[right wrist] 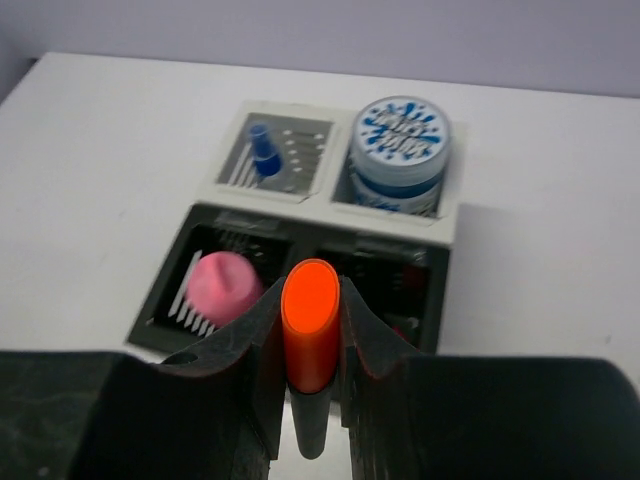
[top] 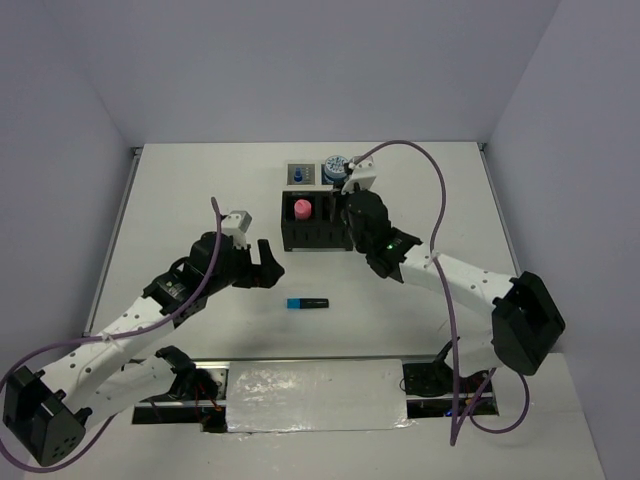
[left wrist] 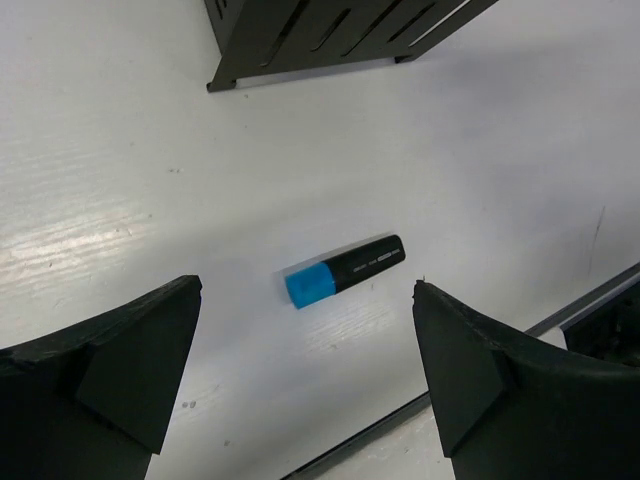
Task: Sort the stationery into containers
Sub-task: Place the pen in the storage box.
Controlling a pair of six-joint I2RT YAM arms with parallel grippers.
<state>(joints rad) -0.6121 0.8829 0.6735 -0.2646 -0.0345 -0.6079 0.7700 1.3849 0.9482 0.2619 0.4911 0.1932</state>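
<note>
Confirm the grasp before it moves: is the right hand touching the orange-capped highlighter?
Touching. The right wrist view shows the right hand clamped on the orange-capped highlighter, both fingers pressed against its sides with no gap.

White table top, smooth with a low sheen and faint scuffs, is shown across the left wrist view, where a blue-capped highlighter of smooth plastic is seen at centre and a matt black box at the top; a glossy orange-capped highlighter is pictured at lower centre of the right wrist view
</note>
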